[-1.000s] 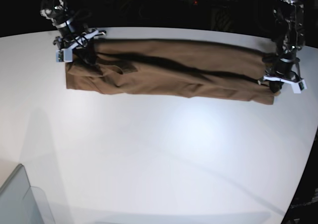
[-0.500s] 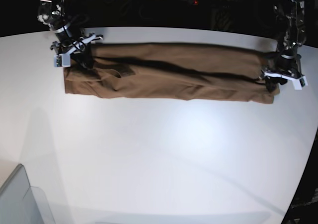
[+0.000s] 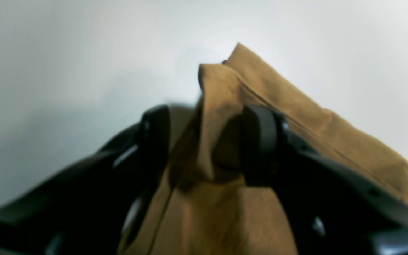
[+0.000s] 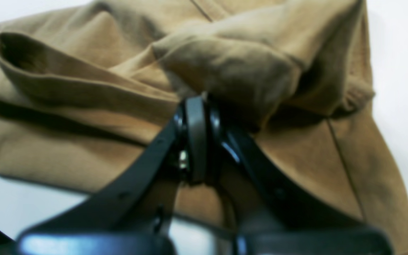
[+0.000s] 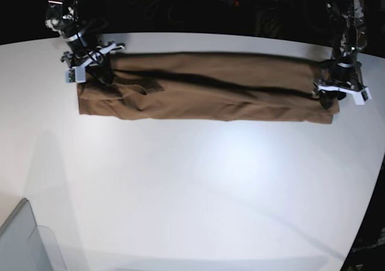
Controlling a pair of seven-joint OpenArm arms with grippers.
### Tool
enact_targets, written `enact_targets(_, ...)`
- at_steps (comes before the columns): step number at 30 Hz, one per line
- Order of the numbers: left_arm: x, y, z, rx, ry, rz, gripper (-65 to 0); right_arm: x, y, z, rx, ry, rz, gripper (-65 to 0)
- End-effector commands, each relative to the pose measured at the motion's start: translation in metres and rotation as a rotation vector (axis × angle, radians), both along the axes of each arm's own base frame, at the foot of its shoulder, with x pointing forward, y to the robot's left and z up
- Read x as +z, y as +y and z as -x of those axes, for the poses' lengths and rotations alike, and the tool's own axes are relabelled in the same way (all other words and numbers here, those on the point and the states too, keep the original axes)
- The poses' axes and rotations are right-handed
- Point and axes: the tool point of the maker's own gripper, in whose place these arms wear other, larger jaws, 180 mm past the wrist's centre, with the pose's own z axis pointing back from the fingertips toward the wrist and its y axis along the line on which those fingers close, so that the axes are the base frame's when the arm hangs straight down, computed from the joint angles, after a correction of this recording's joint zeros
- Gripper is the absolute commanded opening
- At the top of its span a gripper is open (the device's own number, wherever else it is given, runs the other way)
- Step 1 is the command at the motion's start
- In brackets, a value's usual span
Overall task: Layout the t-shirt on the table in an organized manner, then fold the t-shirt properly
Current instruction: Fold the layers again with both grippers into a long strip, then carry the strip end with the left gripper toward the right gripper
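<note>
Lab: bare white table (image 5: 198,187), robot arms

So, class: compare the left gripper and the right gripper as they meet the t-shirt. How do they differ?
1. The left gripper has its jaws apart, cloth loose between them; the right gripper has its jaws pinched shut on a fold.
2. The left gripper is at the t-shirt's plain corner; the right gripper is among bunched folds.
Both are black and at opposite ends of the shirt.

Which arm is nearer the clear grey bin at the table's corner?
The right. Its end effector grips the t-shirt on the bin's side of the table; the left end effector is at the opposite end, farther away.
</note>
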Motion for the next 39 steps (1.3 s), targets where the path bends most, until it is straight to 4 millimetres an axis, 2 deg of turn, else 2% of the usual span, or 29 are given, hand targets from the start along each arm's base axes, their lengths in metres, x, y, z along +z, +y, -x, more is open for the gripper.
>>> enact_targets(1, -0.001, -0.001, 0.004, -0.001, 0.011, 0.006, -36.6, -0.006, -0.006, 0.005, 0.000, 0.038, 0.035, -65.0)
enact_targets(3, -0.005, -0.008, 0.004, 0.006, 0.009, 0.026, -44.0, -0.005, -0.006, 0.004, 0.001, 0.035, 0.036, -65.0)
enact_targets(7, -0.019, -0.005, 0.009, 0.030, 0.041, 0.041, -63.7, -0.005, -0.005, 0.004, 0.000, 0.033, 0.033, -65.0)
enact_targets(11, -0.014, -0.003, 0.007, 0.032, 0.029, 0.041, -65.0, -0.004, -0.005, 0.003, 0.000, 0.032, 0.033, -65.0)
enact_targets(14, 0.008, -0.006, -0.006, 0.014, -0.032, 0.029, -65.0, -0.004, -0.005, 0.003, 0.000, 0.032, 0.033, -65.0)
enact_targets(16, 0.037, 0.001, -0.018, 0.023, -0.111, 0.007, -65.0, -0.004, -0.004, 0.004, -0.001, 0.032, 0.031, -65.0)
enact_targets(19, 0.081, -0.009, -0.033, -0.010, -0.207, 0.000, -65.0, -0.005, 0.001, 0.004, 0.011, 0.033, 0.025, -65.0)
enact_targets(23, 0.123, -0.043, -0.044, -0.110, -0.261, 0.023, -65.0, -0.007, 0.018, 0.005, 0.051, 0.039, 0.006, -65.0)
enact_targets(27, 0.145, -0.086, -0.047, -0.161, -0.310, 0.099, -65.0, -0.008, 0.028, 0.006, 0.076, 0.041, -0.006, -65.0)
enact_targets(30, 0.136, -0.125, -0.050, -0.220, -0.276, 0.158, -65.0, -0.008, 0.034, 0.006, 0.089, 0.043, -0.013, -65.0)
enact_targets(35, 0.104, -0.197, -0.051, -0.372, -0.179, 0.096, -65.0, -0.007, 0.037, 0.005, 0.095, 0.040, -0.015, -65.0)
enact_targets(39, 0.090, -0.243, -0.045, -0.463, -0.138, 0.051, -65.0, -0.007, 0.037, 0.005, 0.095, 0.040, -0.015, -65.0)
